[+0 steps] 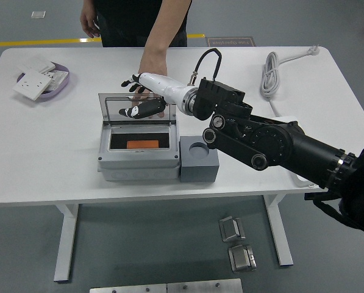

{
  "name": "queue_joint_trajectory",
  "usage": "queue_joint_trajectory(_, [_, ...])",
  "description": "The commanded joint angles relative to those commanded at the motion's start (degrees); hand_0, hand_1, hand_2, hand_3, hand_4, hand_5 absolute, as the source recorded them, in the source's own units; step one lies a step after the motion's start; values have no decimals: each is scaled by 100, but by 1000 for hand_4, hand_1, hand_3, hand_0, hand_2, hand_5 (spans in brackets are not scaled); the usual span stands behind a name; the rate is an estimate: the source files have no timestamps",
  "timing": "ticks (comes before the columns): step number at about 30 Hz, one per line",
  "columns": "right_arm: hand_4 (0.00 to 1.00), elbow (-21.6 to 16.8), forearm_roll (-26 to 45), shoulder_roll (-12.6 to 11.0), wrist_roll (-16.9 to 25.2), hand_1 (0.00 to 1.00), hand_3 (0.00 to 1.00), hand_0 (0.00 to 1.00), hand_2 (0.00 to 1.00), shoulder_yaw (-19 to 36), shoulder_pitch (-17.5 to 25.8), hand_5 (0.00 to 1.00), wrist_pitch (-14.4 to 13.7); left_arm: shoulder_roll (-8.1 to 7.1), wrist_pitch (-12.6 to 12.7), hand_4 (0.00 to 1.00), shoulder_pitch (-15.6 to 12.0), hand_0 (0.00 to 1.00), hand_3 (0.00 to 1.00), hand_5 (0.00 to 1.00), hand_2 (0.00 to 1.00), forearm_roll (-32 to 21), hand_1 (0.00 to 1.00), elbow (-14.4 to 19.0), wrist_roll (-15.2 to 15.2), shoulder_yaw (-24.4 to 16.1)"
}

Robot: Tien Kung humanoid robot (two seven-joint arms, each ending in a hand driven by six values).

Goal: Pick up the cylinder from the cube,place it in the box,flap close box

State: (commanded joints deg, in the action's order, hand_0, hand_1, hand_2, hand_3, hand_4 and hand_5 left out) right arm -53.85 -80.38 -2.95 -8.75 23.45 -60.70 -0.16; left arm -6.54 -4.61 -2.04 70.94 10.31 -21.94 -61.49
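The right hand [136, 97], fingers spread and holding nothing, is reaching behind the raised lid [136, 108] to flap it shut. The orange cylinder [142, 144] is lying inside the box [139, 165]; a person's hand [151, 67] is resting behind.

Black jointed right arm [273, 143], white forearm shell, black-fingered right hand [139, 97], looped black cable, possibly wrist-plugged.
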Motion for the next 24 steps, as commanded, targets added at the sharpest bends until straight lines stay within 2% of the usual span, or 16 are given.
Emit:
queue_joint_trajectory(6, [796, -201, -1, -247, 18, 772, 862, 873, 779, 1, 208, 508, -21, 16, 3, 647, -14, 600, 552, 293, 550, -28, 638, 0, 0, 23])
queue_joint_trajectory(12, [794, -585, -102, -477, 6, 770, 860, 871, 778, 58, 355, 504, -58, 11, 5, 647, -16, 600, 553, 292, 550, -39, 638, 0, 13, 39])
queue_joint_trajectory(24, [792, -1108, -219, -716, -40, 765, 857, 863, 777, 79, 438, 505, -94, 15, 13, 645, -3, 600, 552, 291, 552, -127, 638, 0, 52, 128])
